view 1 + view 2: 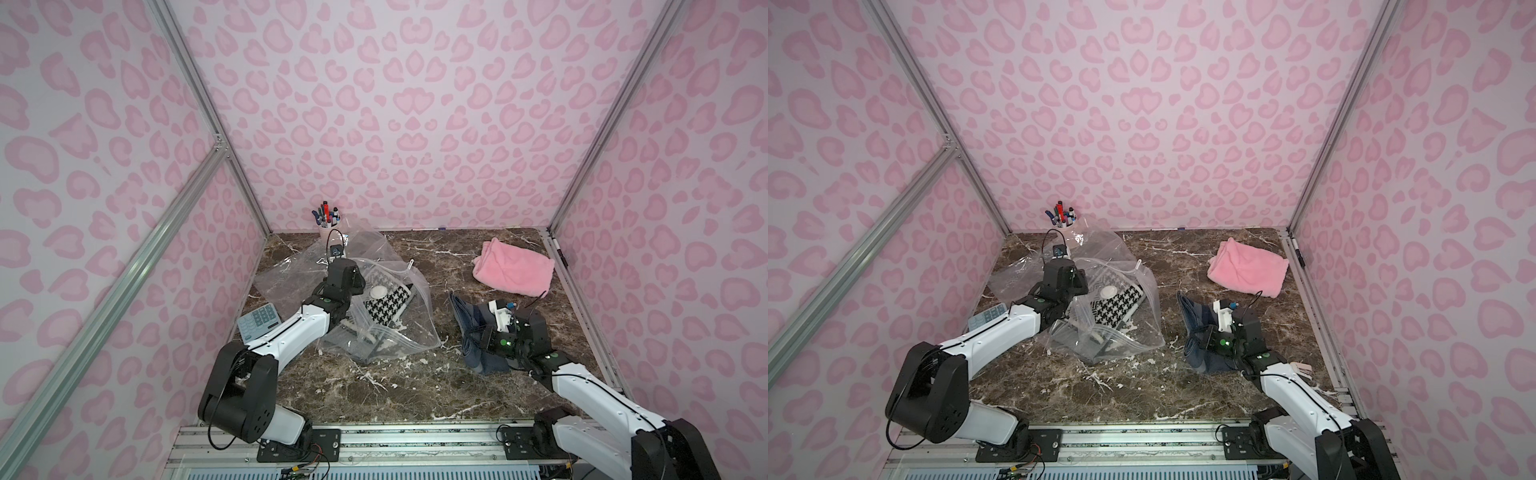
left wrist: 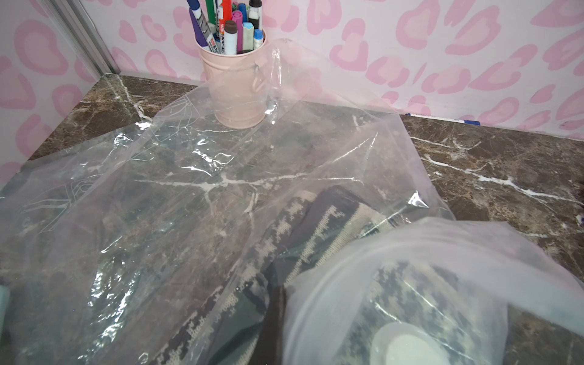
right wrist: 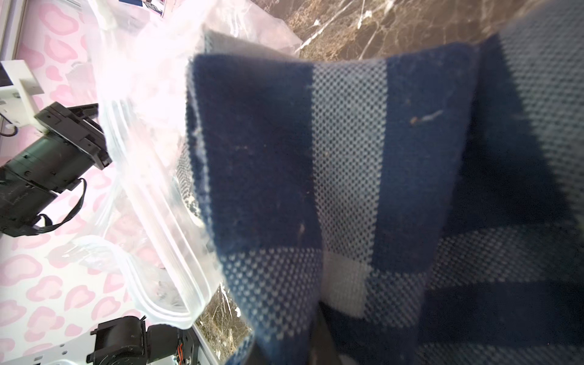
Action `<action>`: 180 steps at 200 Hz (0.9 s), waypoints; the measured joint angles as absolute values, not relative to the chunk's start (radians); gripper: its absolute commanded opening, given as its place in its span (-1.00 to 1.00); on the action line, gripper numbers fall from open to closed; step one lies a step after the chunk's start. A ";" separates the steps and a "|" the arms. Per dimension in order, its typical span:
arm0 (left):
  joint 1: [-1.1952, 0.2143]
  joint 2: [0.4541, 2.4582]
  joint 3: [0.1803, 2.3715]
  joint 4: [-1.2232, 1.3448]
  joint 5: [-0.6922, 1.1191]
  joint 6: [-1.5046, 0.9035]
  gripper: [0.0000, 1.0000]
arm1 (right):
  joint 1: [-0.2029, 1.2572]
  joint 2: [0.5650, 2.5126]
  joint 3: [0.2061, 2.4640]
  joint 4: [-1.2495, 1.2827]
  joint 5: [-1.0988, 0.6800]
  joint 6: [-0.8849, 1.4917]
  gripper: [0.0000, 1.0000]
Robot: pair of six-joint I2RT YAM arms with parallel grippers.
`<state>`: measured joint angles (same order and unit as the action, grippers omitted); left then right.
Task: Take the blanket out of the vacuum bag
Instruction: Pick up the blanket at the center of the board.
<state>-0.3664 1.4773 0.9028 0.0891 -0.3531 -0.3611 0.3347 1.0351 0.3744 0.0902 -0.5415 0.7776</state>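
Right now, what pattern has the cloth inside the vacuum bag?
The cloth has a black-and-white houndstooth pattern; it shows best in a top view.

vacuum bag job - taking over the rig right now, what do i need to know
Left pincer: shut, apparently pinching the edge of the vacuum bag.
Right pincer: shut on the blue checked blanket, which is clear of the bag, on the right arm's side.
Done: that blanket is out; a pink blanket lies at the far right of the table.
Left: a houndstooth blanket is inside the bag, under the white valve. Likely set the blue one down, then pull that out.
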 measured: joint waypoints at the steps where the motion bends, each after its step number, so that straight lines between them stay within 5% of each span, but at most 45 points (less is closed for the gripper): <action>1: -0.366 1.478 0.903 0.089 -0.353 -0.361 -0.92 | 0.336 1.037 0.377 0.088 -0.541 0.776 -1.00; 83: -0.366 1.490 0.918 0.089 -0.335 -0.363 -0.92 | 0.530 1.232 0.512 -0.085 -0.265 0.654 -1.00; 180: -0.366 1.490 0.920 0.088 -0.327 -0.361 -0.92 | 0.363 0.955 0.578 -0.097 -0.356 0.735 -1.00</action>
